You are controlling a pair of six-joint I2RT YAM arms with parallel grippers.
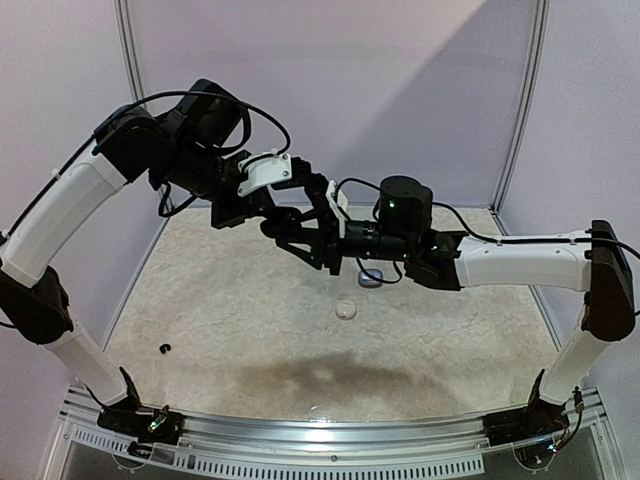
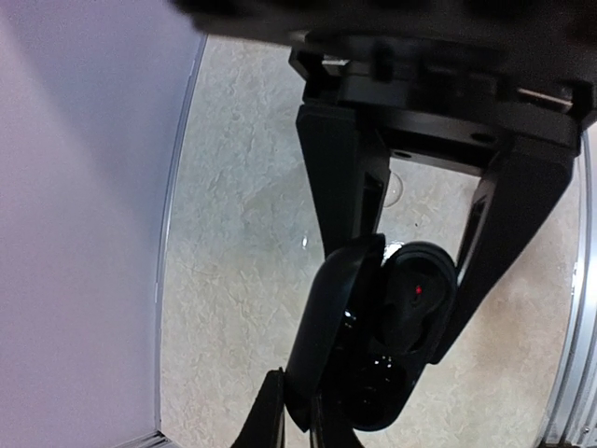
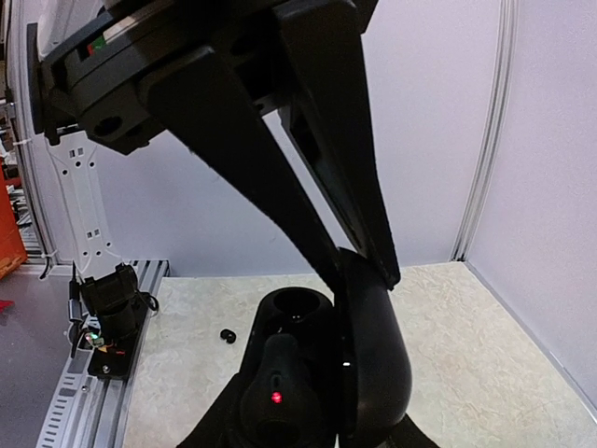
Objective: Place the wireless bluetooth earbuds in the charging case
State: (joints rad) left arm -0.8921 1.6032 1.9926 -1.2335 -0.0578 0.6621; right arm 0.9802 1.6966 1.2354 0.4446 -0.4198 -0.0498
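Pale speckled table (image 1: 250, 330) was overhung by both arms, meeting at a raised charging case (image 3: 308, 373).
The case, lid open, long axis top-to-bottom in the left wrist view, was pinched by the closed-down left gripper (image 2: 297, 427); the right gripper (image 2: 401, 299) was held with jaws spread astride it, over one seated earbud (image 3: 275, 397) and an empty socket (image 3: 294, 308). A loose black bud (image 1: 165, 348) was seen at the top view's lower left, nearer the left arm.

The charging case (image 2: 382, 383) hangs open above the far middle of the table (image 1: 230, 390), an earbud (image 2: 417, 303) in it. On the table, a second case (image 1: 370, 279) lies at centre, a third case (image 1: 346, 309) just nearer, a loose earbud (image 1: 165, 348) near left.
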